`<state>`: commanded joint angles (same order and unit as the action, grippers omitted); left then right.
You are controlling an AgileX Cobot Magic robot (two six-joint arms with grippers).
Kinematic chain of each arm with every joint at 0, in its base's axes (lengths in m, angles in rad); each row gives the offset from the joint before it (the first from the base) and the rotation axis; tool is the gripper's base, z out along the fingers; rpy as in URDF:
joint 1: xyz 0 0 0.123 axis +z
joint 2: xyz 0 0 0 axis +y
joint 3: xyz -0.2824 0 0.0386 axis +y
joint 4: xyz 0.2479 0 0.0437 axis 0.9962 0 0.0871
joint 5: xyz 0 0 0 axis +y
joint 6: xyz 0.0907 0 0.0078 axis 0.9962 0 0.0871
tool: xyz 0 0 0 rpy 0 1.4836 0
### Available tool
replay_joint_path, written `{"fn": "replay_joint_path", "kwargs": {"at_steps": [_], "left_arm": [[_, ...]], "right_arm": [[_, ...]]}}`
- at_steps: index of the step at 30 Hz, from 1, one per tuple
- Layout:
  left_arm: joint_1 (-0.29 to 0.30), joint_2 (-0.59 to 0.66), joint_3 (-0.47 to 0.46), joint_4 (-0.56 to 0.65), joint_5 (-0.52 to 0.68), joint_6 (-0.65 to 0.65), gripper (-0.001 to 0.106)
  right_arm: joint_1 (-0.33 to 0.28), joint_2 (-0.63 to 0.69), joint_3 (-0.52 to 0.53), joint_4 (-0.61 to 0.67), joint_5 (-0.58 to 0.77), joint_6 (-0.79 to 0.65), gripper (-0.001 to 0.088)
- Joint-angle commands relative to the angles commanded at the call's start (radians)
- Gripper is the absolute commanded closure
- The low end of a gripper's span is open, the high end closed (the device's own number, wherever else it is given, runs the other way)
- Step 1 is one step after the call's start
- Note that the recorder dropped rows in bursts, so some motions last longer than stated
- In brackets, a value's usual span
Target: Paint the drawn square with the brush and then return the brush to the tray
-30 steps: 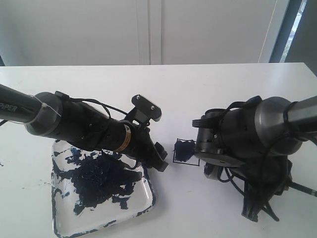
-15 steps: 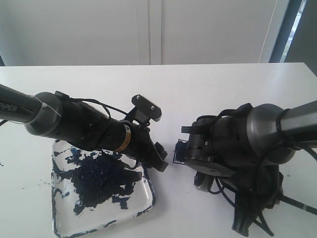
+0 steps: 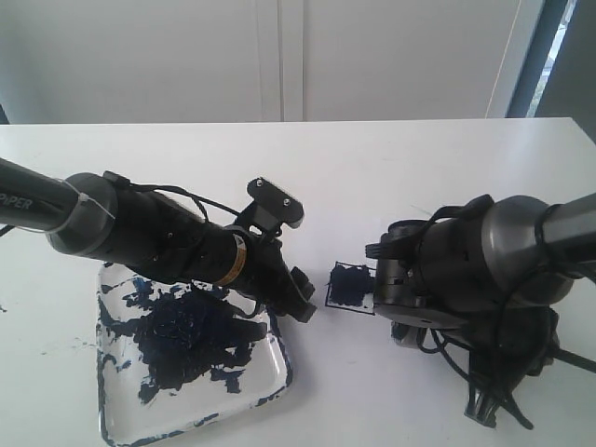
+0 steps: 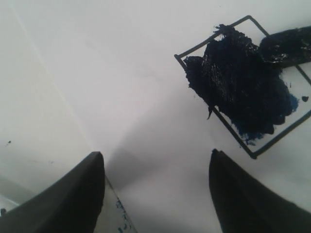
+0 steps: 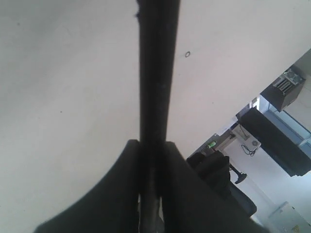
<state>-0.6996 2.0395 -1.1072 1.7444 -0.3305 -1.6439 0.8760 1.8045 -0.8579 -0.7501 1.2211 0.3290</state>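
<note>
The right gripper point(image 5: 151, 145) is pinching the brush point(image 5: 158, 73) by its handle between 2 narrow jaws, and the bristles are resting on the square point(image 4: 248, 82), which is mostly smeared dark blue. The left gripper point(image 4: 155, 160) is hovering with jaws wide between the square and the paint-blotched tray point(image 3: 265, 372).

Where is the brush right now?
The brush is clamped in the right gripper, as the right wrist view shows; its painted tip is at the square, mid-table in the exterior view, right of the tray.
</note>
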Motion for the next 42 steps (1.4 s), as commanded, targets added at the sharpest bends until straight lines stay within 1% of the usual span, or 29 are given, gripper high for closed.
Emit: {"fn": "replay_joint_path", "kwargs": {"at_steps": [6,13,17,24,30,33,39,42], "left_arm": [[0.000,0.000,0.000,0.000,0.000,0.000,0.039],[0.000,0.000,0.000,0.000,0.000,-0.002,0.039],[0.000,0.000,0.000,0.000,-0.007,-0.002,0.039],[0.000,0.000,0.000,0.000,-0.015,-0.004,0.039],[0.000,0.000,0.000,0.000,-0.015,-0.004,0.039],[0.000,0.000,0.000,0.000,-0.015,-0.004,0.039],[0.000,0.000,0.000,0.000,-0.015,-0.004,0.039],[0.000,0.000,0.000,0.000,-0.017,-0.004,0.039]], "right_arm": [[0.004,-0.004,0.000,0.058,0.000,-0.031,0.0868],[0.056,-0.041,0.000,0.106,0.000,-0.072,0.0868],[0.062,-0.045,0.000,0.139,0.000,-0.101,0.0868],[0.060,-0.045,0.011,0.072,0.000,-0.094,0.0868],[0.058,-0.045,0.011,0.069,0.000,-0.092,0.0868],[0.045,-0.045,0.011,0.065,0.000,-0.092,0.0868],[0.031,-0.016,0.011,0.051,0.000,-0.090,0.0868],[0.031,0.013,0.011,0.016,0.000,-0.054,0.0868]]}}
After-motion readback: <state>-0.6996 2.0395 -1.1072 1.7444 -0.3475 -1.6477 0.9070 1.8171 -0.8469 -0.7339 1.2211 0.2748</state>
